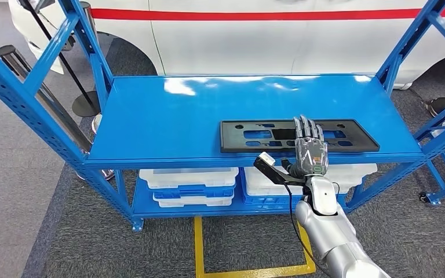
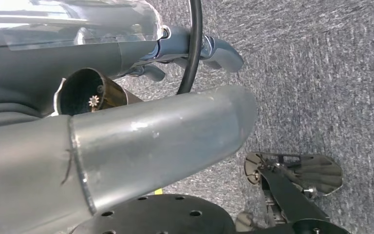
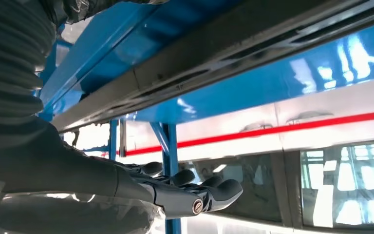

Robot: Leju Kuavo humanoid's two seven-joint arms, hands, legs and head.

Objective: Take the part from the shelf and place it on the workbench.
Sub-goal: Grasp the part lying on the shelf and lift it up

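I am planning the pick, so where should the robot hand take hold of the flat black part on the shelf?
Probably the long near edge of the black part, approached from the shelf front. It lies flat, near the front lip, so only edges and cut-outs give purchase. The right robot hand is already over that edge.

You see a black part (image 1: 299,135) on the glossy blue shelf (image 1: 168,116); behind the shelf, a white panel with a red stripe (image 1: 266,14), possibly a vehicle.
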